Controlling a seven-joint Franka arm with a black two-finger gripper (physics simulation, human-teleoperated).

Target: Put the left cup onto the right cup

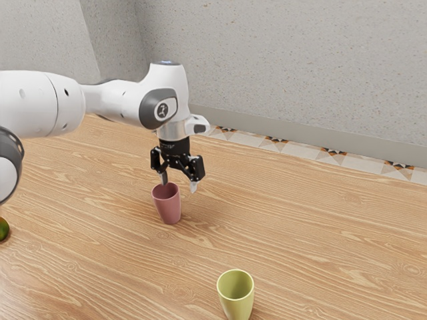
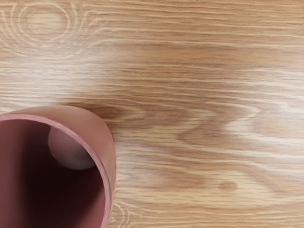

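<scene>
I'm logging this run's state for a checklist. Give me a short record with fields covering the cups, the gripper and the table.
pink cup: upright, empty, right under the gripper
green cup: upright, apart from the pink cup, nearer the exterior camera and toward that view's right
gripper: open, pointing down, fingertips about at the pink cup's rim, holding nothing
table: light wood grain
stacking: not yet done
small green thing: at the exterior view's left edge, cut off, unidentifiable

Reaches in from 9 o'clock with the arm [image 1: 100, 100] near level, wrist turned down toward 6 o'clock; holds the gripper [image 1: 179, 185] vertical, fingers spread apart.
</scene>
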